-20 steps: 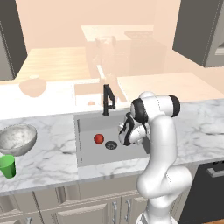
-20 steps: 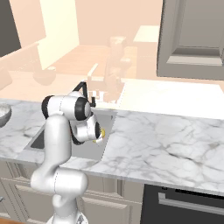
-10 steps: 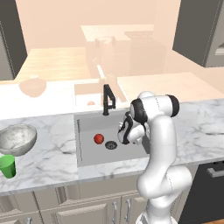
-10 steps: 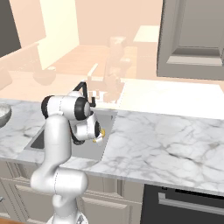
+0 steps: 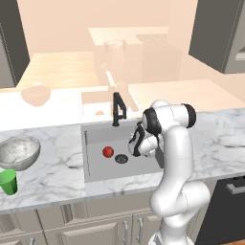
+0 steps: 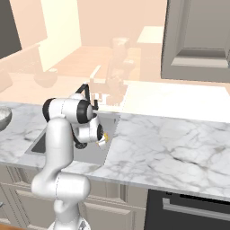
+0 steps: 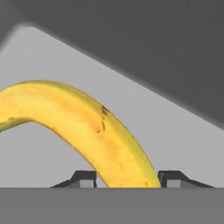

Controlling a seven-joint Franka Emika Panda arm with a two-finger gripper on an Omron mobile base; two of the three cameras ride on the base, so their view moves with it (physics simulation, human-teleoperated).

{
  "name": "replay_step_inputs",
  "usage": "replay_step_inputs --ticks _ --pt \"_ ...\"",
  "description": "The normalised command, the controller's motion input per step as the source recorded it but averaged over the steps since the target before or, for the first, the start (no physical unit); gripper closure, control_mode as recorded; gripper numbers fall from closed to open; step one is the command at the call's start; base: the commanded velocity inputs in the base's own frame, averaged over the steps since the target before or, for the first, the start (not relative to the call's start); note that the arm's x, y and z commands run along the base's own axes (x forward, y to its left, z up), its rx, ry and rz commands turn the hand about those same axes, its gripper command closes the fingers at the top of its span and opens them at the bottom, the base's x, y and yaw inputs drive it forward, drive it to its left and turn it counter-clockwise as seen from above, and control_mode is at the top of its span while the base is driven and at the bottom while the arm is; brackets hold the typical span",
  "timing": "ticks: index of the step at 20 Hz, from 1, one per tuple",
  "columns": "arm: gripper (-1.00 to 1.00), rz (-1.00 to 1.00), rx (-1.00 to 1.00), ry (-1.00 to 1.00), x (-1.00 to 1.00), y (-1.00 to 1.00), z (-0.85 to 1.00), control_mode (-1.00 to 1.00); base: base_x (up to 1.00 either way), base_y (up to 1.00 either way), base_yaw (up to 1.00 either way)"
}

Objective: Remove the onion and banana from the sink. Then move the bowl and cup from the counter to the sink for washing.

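1. A white robot arm reaches down into the sink (image 5: 95, 172), near its right wall; the gripper (image 7: 127, 177) straddles the banana (image 7: 78, 127), one dark fingertip on either side.
2. The jaws stand partly apart around the fruit; whether they already press it, I cannot tell.
3. The banana lies on the basin floor by the right edge; the onion (image 5: 108, 151) sits beside the drain (image 5: 121, 159), left of the arm.
4. The bowl (image 5: 17, 152) and cup (image 5: 7, 182) wait at the counter's (image 5: 52, 189) left end.
5. Risk, in my judgement: the grip sits near one end of the banana, so it could swing or slip when lifted; it might also knock the nearby basin wall.
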Motion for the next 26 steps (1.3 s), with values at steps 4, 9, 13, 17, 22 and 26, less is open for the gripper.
replay_step_inputs --ticks 4,9,13,17,22,26 --pt "1.00 0.00 0.00 -0.02 0.00 -0.03 0.00 -1.00 0.00 0.00 0.00" --pt "1.00 0.00 0.01 -0.02 0.00 -0.05 0.03 -1.00 0.00 0.00 0.00" --pt "1.00 0.00 0.01 -0.09 0.00 -0.05 0.06 -1.00 0.00 0.00 0.00" --pt "1.00 0.00 0.00 -0.09 -0.06 -0.04 0.10 -1.00 0.00 0.00 0.00" --pt "1.00 0.00 0.00 -0.10 -0.08 -0.01 0.17 -1.00 0.00 0.00 0.00" --pt "1.00 0.00 0.00 -0.07 -0.11 0.00 0.16 -1.00 0.00 0.00 0.00"
